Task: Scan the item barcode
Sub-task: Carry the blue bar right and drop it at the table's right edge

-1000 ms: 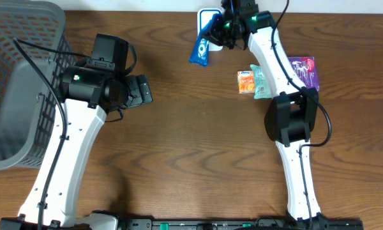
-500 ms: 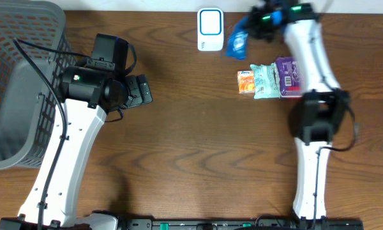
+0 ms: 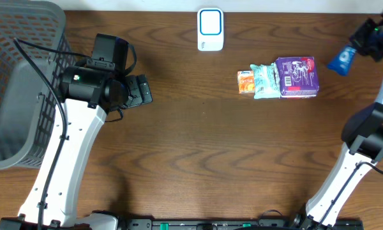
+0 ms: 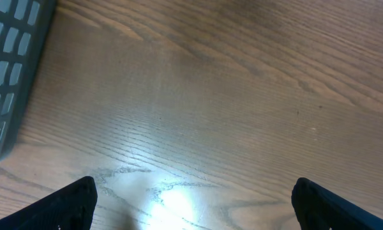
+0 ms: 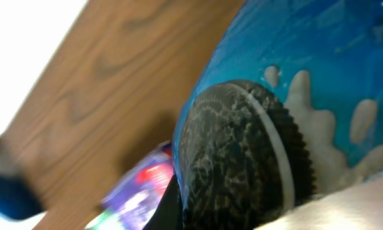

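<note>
Right gripper (image 3: 360,46): is being held clamped on a blue cookie packet (image 3: 340,60), up at the far right edge of the table (image 3: 198,147).
Left gripper (image 3: 142,90): is being held with fingers wide apart over bare wood, nothing between them.
Packet's place: is being held in the air, well apart from the scanner (image 3: 210,29) at the table's far edge.
Doing it well (judged): the barcode is not being shown in any view, so the printed face is probably best turned squarely toward the scanner's window, with the wrapper kept flat and brought across slowly.
Counted: one scanner; one basket (image 3: 13,83) at the left; one packet in the grip; three more lying touching in a row, an orange packet (image 3: 245,82), a pale green packet (image 3: 265,82) and a purple packet (image 3: 299,76).
</note>
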Controlling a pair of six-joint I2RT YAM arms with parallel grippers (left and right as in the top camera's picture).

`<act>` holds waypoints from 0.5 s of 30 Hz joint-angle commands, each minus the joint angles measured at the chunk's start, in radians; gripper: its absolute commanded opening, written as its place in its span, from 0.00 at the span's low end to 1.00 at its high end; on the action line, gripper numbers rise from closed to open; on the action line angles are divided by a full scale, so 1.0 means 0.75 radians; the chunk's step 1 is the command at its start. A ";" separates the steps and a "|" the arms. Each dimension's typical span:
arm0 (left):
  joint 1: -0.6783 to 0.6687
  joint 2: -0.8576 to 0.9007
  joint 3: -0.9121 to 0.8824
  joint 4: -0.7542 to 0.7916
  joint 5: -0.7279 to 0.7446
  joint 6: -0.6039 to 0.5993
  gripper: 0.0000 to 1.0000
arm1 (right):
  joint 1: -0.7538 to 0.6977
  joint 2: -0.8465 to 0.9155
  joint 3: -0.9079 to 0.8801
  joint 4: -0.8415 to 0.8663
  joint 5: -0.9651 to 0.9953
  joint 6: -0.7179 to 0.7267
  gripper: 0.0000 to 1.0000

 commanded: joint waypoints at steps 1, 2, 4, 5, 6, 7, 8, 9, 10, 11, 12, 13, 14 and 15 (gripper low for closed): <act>0.006 -0.003 0.010 -0.005 -0.027 0.008 0.98 | -0.081 -0.017 0.015 0.031 0.212 -0.131 0.01; 0.006 -0.003 0.010 -0.005 -0.027 0.008 0.98 | -0.095 -0.017 0.014 0.043 0.233 -0.161 0.01; 0.006 -0.003 0.010 -0.005 -0.027 0.008 0.98 | -0.135 -0.017 0.009 0.091 0.332 -0.266 0.04; 0.006 -0.003 0.010 -0.005 -0.027 0.008 0.98 | -0.147 -0.017 0.006 0.101 0.391 -0.271 0.12; 0.006 -0.003 0.010 -0.005 -0.027 0.008 0.98 | -0.163 -0.017 0.003 0.114 0.462 -0.270 0.35; 0.006 -0.003 0.010 -0.005 -0.027 0.008 0.98 | -0.185 -0.017 0.001 0.126 0.512 -0.270 0.73; 0.006 -0.003 0.010 -0.005 -0.027 0.008 0.98 | -0.194 -0.017 0.001 0.126 0.520 -0.270 0.81; 0.006 -0.003 0.010 -0.005 -0.027 0.008 0.98 | -0.204 -0.017 0.001 0.123 0.517 -0.270 0.85; 0.006 -0.003 0.010 -0.005 -0.027 0.008 0.98 | -0.212 -0.017 0.002 0.111 0.487 -0.270 0.87; 0.006 -0.003 0.010 -0.005 -0.027 0.008 0.98 | -0.215 -0.017 0.002 0.097 0.454 -0.270 0.88; 0.006 -0.003 0.010 -0.005 -0.027 0.008 0.98 | -0.215 -0.017 0.002 0.077 0.396 -0.270 0.88; 0.006 -0.003 0.010 -0.005 -0.027 0.008 0.98 | -0.213 -0.017 0.002 0.065 0.354 -0.271 0.88; 0.006 -0.003 0.010 -0.005 -0.027 0.008 0.98 | -0.205 -0.017 0.002 0.043 0.270 -0.273 0.88; 0.006 -0.003 0.010 -0.005 -0.027 0.008 0.98 | -0.197 -0.017 0.002 0.028 0.196 -0.286 0.88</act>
